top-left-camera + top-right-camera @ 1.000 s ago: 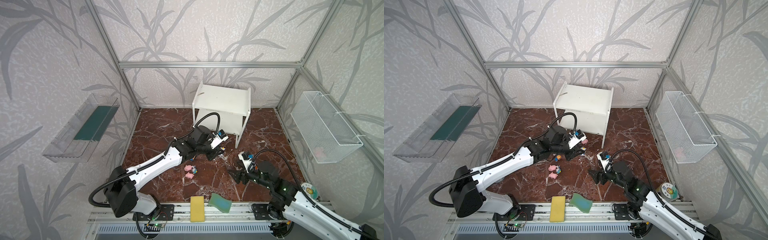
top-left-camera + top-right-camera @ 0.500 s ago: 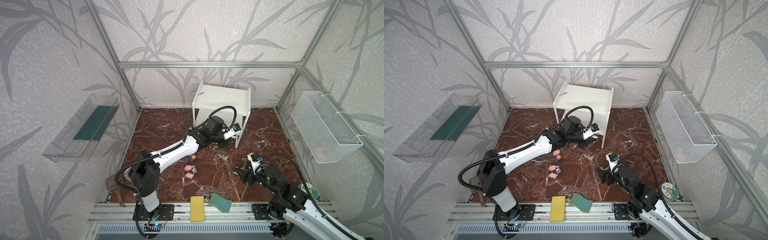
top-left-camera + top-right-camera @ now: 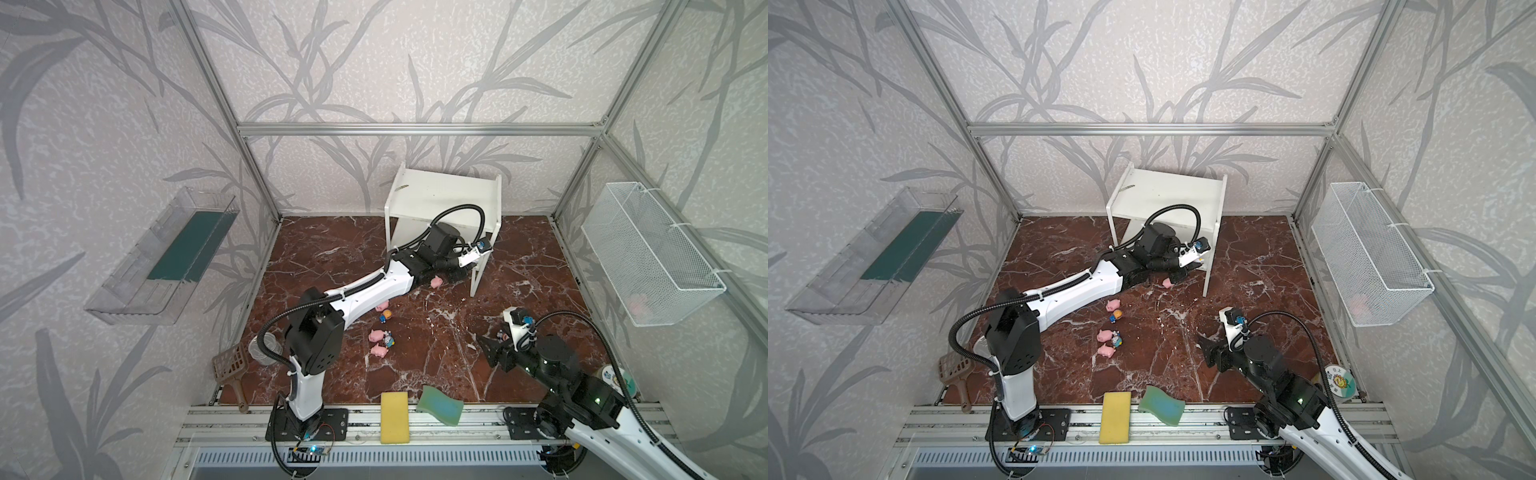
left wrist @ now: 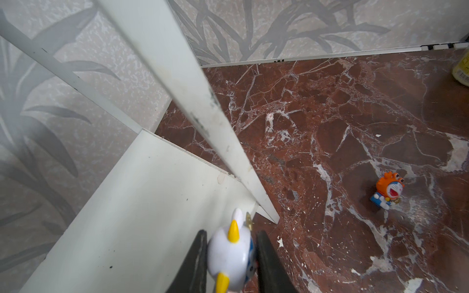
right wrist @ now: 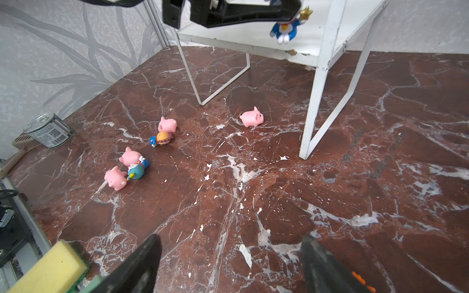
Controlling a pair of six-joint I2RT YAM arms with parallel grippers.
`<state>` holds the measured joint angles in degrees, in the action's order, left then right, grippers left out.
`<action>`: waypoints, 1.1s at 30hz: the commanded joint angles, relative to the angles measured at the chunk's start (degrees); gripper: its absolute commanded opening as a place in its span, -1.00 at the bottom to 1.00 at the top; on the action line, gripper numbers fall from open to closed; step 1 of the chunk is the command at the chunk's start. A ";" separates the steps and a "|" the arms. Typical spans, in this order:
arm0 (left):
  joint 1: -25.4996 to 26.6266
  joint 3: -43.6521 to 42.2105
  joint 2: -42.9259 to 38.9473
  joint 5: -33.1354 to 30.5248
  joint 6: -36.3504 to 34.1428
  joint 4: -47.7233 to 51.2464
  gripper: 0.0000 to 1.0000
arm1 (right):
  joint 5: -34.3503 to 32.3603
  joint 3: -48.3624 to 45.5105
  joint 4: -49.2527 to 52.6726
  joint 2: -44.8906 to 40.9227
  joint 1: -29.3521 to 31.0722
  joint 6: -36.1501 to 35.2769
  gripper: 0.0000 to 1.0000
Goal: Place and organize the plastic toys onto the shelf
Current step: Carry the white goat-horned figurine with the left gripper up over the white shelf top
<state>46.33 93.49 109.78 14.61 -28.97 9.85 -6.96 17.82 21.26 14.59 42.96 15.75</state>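
My left gripper [image 4: 231, 253] is shut on a white and blue figurine with yellow horns [image 4: 229, 251]. It holds the toy just above the front corner of the lower board [image 4: 139, 203] of the white shelf [image 3: 444, 195]. On the marble floor lie a pink pig [image 3: 436, 282] near the shelf leg, and three more pigs [image 3: 382, 306] [image 3: 376, 334] [image 3: 379, 351] with two figurines [image 3: 386, 318] [image 3: 389, 340] among them. My right gripper [image 5: 231, 253] hangs open over bare floor. An orange figurine [image 4: 388, 191] stands beside one of its fingers.
A yellow sponge [image 3: 394, 417] and a green sponge [image 3: 440, 405] lie at the front edge. A tin can [image 3: 262, 349] and a brown scoop [image 3: 232, 365] sit front left. A wire basket [image 3: 648, 257] hangs on the right wall and a clear tray [image 3: 162, 257] on the left.
My left arm has stretched back and to the right, carrying the figurine from mid-floor to the shelf's lower board. My right gripper has drawn a little to the right.
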 commanded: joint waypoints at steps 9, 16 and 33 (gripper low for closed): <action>-0.87 1.94 3.70 -1.78 -1.38 -7.58 -0.63 | 0.68 0.06 -0.89 -0.56 0.17 -0.36 0.72; -1.61 2.87 5.21 -0.60 -0.20 -9.41 -0.61 | 0.92 -0.33 -1.58 0.09 0.19 -0.26 0.72; -2.06 4.68 6.92 1.12 1.32 -9.47 -0.45 | 1.29 -0.60 -1.61 0.35 0.19 -0.11 0.72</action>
<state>44.38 95.66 115.61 14.92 -28.05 1.72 -6.33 17.74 20.86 14.70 42.96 15.79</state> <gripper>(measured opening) 0.282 0.861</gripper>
